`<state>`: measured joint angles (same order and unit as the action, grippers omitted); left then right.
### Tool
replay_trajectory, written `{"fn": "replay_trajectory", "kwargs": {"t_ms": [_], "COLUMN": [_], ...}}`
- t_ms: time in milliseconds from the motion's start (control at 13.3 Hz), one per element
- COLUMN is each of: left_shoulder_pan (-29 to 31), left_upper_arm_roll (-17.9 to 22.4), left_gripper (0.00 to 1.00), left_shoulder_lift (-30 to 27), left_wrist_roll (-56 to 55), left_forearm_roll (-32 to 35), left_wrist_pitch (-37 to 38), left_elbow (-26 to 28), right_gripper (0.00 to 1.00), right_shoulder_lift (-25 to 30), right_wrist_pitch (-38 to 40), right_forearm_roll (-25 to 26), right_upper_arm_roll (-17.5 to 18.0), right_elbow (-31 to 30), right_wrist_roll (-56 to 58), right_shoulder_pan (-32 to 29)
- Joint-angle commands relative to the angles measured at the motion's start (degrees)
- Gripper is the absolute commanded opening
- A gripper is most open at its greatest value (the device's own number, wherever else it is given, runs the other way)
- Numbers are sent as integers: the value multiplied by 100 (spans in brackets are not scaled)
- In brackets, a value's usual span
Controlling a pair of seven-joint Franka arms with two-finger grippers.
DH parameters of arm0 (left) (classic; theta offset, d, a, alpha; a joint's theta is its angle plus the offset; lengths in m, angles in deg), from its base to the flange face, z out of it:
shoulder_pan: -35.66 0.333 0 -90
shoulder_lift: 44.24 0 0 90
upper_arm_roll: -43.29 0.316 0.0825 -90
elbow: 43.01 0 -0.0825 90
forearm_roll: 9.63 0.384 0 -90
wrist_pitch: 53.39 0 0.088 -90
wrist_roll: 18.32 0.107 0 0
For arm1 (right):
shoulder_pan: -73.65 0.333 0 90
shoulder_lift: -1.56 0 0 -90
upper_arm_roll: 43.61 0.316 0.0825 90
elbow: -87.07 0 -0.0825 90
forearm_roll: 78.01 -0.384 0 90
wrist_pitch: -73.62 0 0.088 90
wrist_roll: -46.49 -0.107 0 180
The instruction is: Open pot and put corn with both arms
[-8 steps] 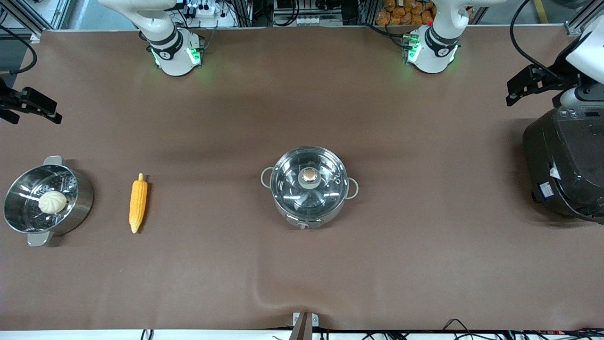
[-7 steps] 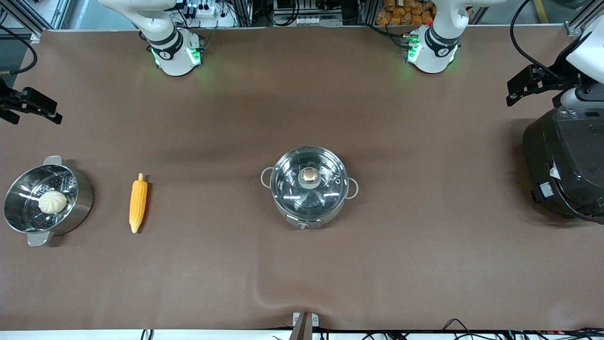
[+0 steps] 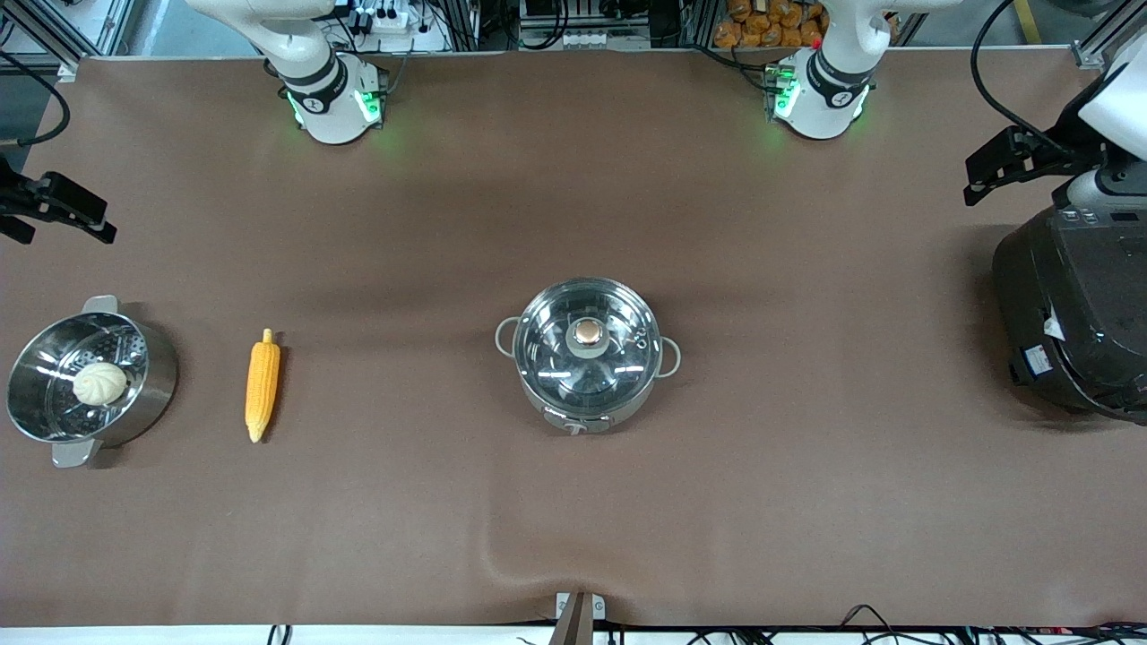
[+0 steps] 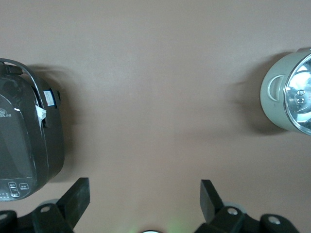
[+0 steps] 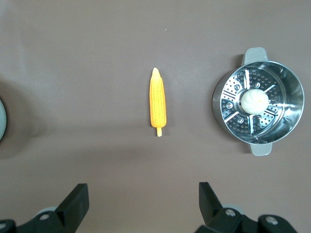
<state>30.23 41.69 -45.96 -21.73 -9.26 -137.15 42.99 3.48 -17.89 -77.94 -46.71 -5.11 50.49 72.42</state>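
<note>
Pot (image 3: 587,356): lidded, mid-table. Corn (image 3: 262,385): flat, toward right arm's edge. Left gripper (image 4: 145,200): spread, high at left arm's edge. Right gripper (image 5: 143,200): spread, high at right arm's edge.

Corn (image 3: 262,385) between steamer (image 3: 54,421) and pot (image 3: 587,354).

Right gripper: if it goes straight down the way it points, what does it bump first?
Probably just the bare table. The right gripper is open and points down; the corn lies off its line.

Rice cooker (image 3: 1075,313) partly cut off.
</note>
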Motion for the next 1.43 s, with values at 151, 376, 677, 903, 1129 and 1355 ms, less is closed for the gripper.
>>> {"fn": "replay_trajectory", "kwargs": {"t_ms": [151, 376, 677, 903, 1129, 1355], "left_shoulder_pan": [-274, -852, -1916, -2628, -3173, -3832], "left_upper_arm_roll": [-94, -138, -121, -103, 2, 475], "left_gripper": [100, 100, 100, 100, 100, 100], "left_shoulder_lift": [593, 1365, 2183, 2816, 3317, 3660], "left_wrist_roll": [68, -588, -1915, -2532, -2884, -2991], "left_forearm_roll": [-125, -256, -283, -257, -204, 77], "left_wrist_pitch": [106, -147, -1420, -2449, -3275, -3620], "left_elbow": [-434, -838, -901, -910, -919, -945], "right_gripper": [100, 100, 100, 100, 100, 100], "right_shoulder_lift": [-139, -148, -279, -1032, -1641, -2193], "right_wrist_pitch": [-1113, -1807, -3432, -4190, -4806, -4868], "right_forearm_roll": [-78, -78, -69, -51, -60, 19], "right_upper_arm_roll": [63, 63, 63, 54, 72, 63], "right_elbow": [-1019, -1810, -3111, -3307, -3307, -2870], "right_wrist_roll": [-13, -4, 154, 259, 365, 392], "right_shoulder_pan": [-89, -80, -97, -167, -212, -106]}}
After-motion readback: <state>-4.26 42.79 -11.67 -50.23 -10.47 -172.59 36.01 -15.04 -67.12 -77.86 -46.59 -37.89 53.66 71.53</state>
